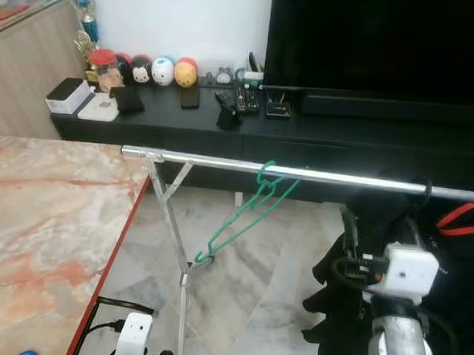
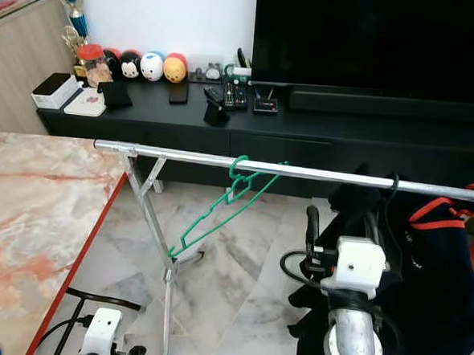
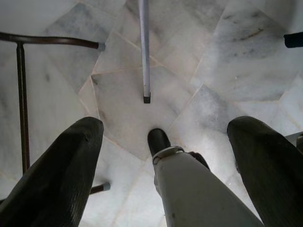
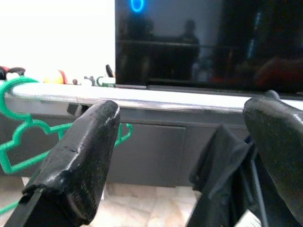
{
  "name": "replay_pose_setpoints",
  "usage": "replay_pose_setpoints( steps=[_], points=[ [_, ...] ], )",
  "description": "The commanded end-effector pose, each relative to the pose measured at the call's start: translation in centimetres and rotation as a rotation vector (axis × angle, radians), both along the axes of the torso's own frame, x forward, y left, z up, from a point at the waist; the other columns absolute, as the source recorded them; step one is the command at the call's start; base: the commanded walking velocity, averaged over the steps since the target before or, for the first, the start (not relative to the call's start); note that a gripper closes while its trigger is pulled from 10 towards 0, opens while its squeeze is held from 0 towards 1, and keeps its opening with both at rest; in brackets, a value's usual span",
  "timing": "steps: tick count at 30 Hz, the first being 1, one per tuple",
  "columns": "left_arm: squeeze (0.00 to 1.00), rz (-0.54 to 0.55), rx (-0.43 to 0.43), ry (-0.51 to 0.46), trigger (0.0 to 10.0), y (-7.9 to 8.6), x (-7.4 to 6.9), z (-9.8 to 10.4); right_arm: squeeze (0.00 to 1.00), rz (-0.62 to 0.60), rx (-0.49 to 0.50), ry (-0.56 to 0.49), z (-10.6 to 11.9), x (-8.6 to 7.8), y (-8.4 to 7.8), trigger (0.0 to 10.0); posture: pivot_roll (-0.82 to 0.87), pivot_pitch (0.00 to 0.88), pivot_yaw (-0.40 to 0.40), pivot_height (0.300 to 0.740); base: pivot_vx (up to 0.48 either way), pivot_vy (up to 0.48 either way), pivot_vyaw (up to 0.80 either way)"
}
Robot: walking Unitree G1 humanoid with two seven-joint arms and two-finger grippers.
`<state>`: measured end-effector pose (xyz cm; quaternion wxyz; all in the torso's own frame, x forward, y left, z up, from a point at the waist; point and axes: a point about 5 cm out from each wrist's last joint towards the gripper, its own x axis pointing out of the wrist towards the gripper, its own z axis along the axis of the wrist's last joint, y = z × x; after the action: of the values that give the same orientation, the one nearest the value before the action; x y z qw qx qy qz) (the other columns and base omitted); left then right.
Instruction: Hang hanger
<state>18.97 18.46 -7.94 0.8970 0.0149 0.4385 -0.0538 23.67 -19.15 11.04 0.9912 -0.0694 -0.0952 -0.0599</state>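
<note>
Right gripper point(image 2: 343, 224) is raised in front of me, its two black fingers point(image 4: 83, 156) spread wide apart with nothing between them, pointing up toward the silver rail point(image 2: 318, 174) of the clothes rack. I see the right arm point(image 2: 350, 329) reaching forward and upward from the lower edge of the head view, wrist block level below the rail, fingertips just short of it and clear of the green hanger point(image 2: 223, 205). That hanger is hooked over the rail near its middle, tilted, its lower end swinging down toward the rack's crossed legs point(image 2: 150, 212). To the right of my gripper along the rail, dark clothes point(image 2: 432, 270) hang, one on a red hanger point(image 2: 461, 203) near the rail's far right end.

Left gripper point(image 3: 163, 156) hangs low beside the marble-topped bench point(image 1: 40, 230), its fingers point(image 3: 61, 175) also spread open and empty, aimed straight down at the pale marble floor point(image 3: 213, 61). Between those fingers I can see the robot's own leg and foot point(image 3: 158, 141) and one rack leg point(image 3: 144, 47) ending on the floor.

Behind the rack stands a black TV cabinet point(image 1: 320, 138) with a dark screen point(image 1: 382, 45) and a row of small round toys point(image 1: 159, 70) along its back edge.
</note>
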Motion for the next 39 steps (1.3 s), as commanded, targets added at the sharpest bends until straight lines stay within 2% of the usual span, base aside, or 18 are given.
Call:
replay_pose_setpoints(
  steps=[1,10,13,17,19,21,23,26,32,39],
  points=[
    [0.00,-0.002,0.008,0.003,10.0,0.1,0.0,0.0,0.00,0.003,0.006,0.009,0.2,-0.2,-0.1,10.0,-0.09,0.000,0.041,0.740,0.000,0.000,-0.80],
    [0.00,-0.010,0.011,0.002,10.0,0.1,0.0,0.0,0.00,0.008,0.005,0.011,0.3,0.1,0.1,10.0,-0.08,0.000,0.039,0.740,0.000,0.000,-0.80],
    [0.00,-0.018,0.014,-0.001,10.0,0.1,0.0,0.0,0.00,0.011,-0.004,-0.002,0.5,0.2,0.2,10.0,-0.08,0.000,0.039,0.740,0.000,0.000,0.00],
    [0.00,-0.048,-0.010,-0.078,10.0,-0.8,1.7,1.0,0.00,0.018,-0.001,-0.001,0.6,0.4,0.3,10.0,-0.08,0.000,0.037,0.740,0.000,-0.302,0.00],
    [0.00,-0.052,-0.014,-0.092,10.0,-0.9,2.0,1.1,0.00,0.024,0.000,-0.002,0.6,0.4,0.4,10.0,-0.08,0.000,0.037,0.740,0.000,-0.337,0.00],
    [0.00,-0.049,-0.011,-0.083,10.0,-0.7,1.7,1.0,0.00,0.028,0.003,-0.004,0.7,0.5,0.5,10.0,-0.08,0.000,0.037,0.740,0.000,-0.334,0.00],
    [0.00,-0.030,0.002,-0.041,10.0,-0.2,0.8,0.5,0.00,0.029,0.003,-0.004,0.8,0.6,0.5,10.0,-0.08,0.000,0.036,0.740,0.000,-0.163,0.00],
    [0.00,-0.007,0.008,-0.013,10.0,0.3,0.1,0.1,0.00,0.037,0.001,-0.005,0.8,0.7,0.6,10.0,-0.08,0.000,0.035,0.740,0.000,0.000,0.00],
    [0.00,0.015,0.017,0.019,10.0,0.9,-0.8,-0.3,0.00,0.052,0.000,-0.013,1.1,0.9,0.9,10.0,-0.08,0.000,0.032,0.740,0.000,0.000,0.00],
    [0.00,0.034,0.028,0.032,10.0,1.3,-0.5,-0.1,0.00,0.071,-0.003,-0.022,1.4,1.1,1.2,10.0,-0.08,0.000,0.032,0.740,0.000,0.000,0.00]
  ],
)
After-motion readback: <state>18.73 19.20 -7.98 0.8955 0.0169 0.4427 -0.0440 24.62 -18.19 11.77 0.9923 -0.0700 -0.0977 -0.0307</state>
